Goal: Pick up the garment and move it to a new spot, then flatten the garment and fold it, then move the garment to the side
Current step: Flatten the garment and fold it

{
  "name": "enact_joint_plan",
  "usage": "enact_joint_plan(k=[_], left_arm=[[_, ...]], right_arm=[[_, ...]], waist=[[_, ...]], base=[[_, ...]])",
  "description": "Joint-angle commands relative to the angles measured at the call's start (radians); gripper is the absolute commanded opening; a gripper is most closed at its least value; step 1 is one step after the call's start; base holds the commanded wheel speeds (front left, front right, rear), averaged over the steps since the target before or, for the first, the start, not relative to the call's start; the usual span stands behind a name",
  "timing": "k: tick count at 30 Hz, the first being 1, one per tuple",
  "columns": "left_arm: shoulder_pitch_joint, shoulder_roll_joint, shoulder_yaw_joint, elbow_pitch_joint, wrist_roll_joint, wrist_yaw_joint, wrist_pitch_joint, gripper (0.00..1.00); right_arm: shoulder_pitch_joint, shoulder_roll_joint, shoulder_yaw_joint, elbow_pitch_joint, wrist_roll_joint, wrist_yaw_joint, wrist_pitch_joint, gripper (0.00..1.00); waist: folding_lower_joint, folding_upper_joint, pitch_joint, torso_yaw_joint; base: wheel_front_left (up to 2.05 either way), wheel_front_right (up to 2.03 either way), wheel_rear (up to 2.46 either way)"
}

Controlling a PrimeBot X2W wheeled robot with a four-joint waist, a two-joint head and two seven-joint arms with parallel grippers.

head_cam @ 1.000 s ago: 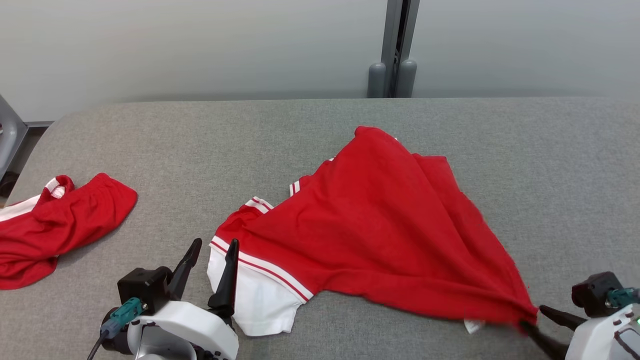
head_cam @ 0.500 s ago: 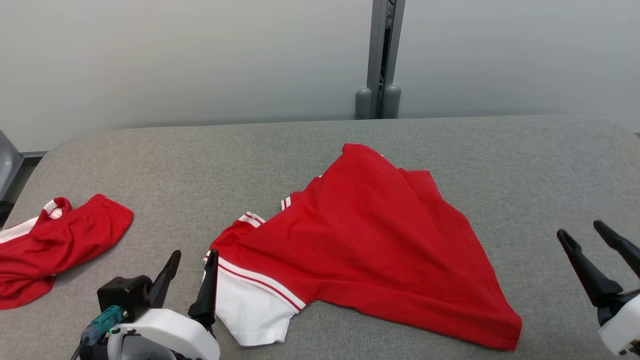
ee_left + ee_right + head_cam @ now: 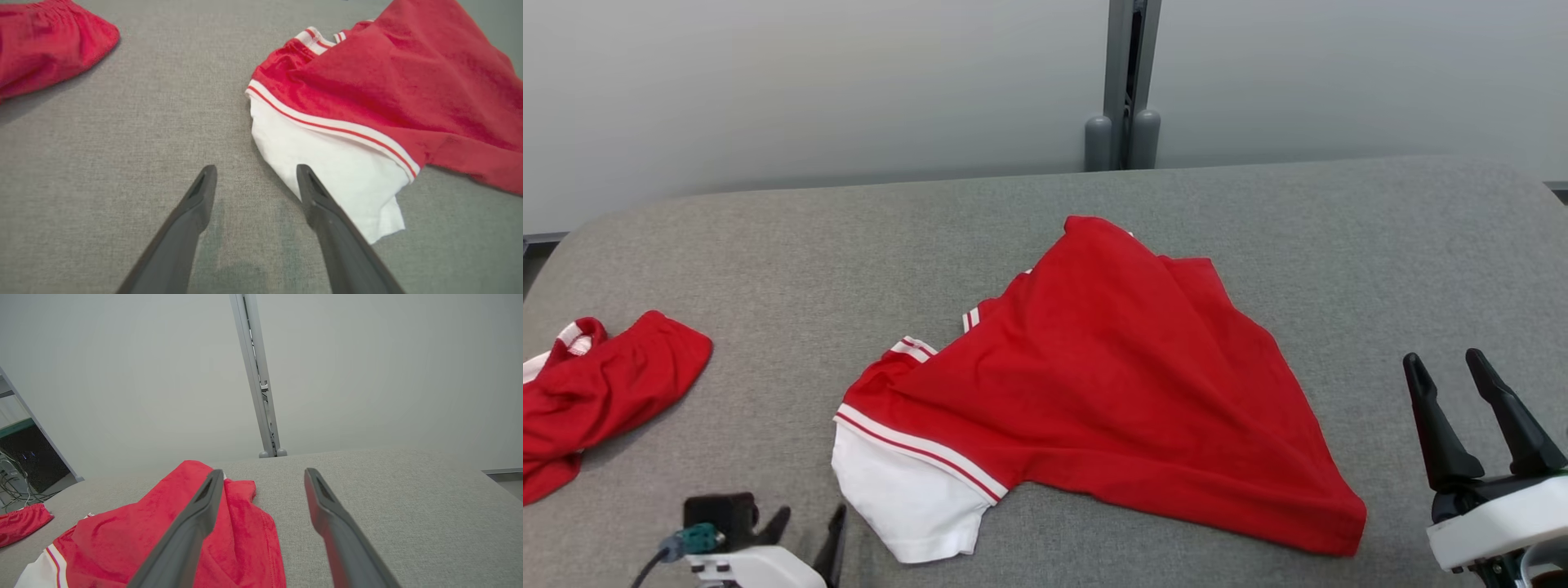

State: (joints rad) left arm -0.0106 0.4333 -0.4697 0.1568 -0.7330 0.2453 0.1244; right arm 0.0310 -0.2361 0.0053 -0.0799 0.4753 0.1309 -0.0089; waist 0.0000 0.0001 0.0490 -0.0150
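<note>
A grey cloth-covered table (image 3: 768,237) spans the head view, with a pale wall (image 3: 768,82) and a grey post (image 3: 1125,73) behind it. The red shirt (image 3: 1111,376) lies rumpled and loosely spread near the middle of the table, its white sleeve (image 3: 907,506) at its near left. A second red garment (image 3: 605,384) lies bunched well apart at the far left. The right gripper (image 3: 1444,358) stands near the shirt's right corner, jaws wide apart, holding nothing. The left gripper (image 3: 811,513) sits just beside the white sleeve, jaws likewise spread and empty.
</note>
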Motion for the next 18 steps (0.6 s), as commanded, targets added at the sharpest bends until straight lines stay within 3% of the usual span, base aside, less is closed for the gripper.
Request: enact_joint_plan(k=[1, 10, 17, 18], left_arm=[[0.002, 0.003, -0.013, 0.009, -0.005, -0.013, 0.019, 1.00], [-0.028, -0.061, -0.034, 0.050, -0.080, -0.068, 0.072, 1.00], [-0.042, -0.085, 0.003, 0.109, -0.116, -0.042, 0.061, 1.00], [-0.042, -0.093, 0.010, 0.113, -0.129, -0.045, 0.059, 0.95]], right_arm=[[-0.011, -0.004, -0.003, 0.004, -0.011, 0.000, 0.003, 1.00], [-0.033, 0.005, 0.011, 0.020, -0.041, 0.000, 0.008, 1.00], [-0.045, 0.011, 0.031, 0.037, -0.050, 0.000, 0.008, 1.00], [-0.047, 0.012, 0.032, 0.039, -0.050, 0.000, 0.005, 1.00]], waist=[[0.0000, -0.0001, 0.007, -0.008], [0.0000, -0.0001, 0.031, -0.042], [0.0000, -0.0001, 0.044, -0.061], [0.0000, -0.0001, 0.046, -0.063]], base=[[0.00, 0.00, 0.00], [0.00, 0.00, 0.00], [0.00, 0.00, 0.00], [0.00, 0.00, 0.00]])
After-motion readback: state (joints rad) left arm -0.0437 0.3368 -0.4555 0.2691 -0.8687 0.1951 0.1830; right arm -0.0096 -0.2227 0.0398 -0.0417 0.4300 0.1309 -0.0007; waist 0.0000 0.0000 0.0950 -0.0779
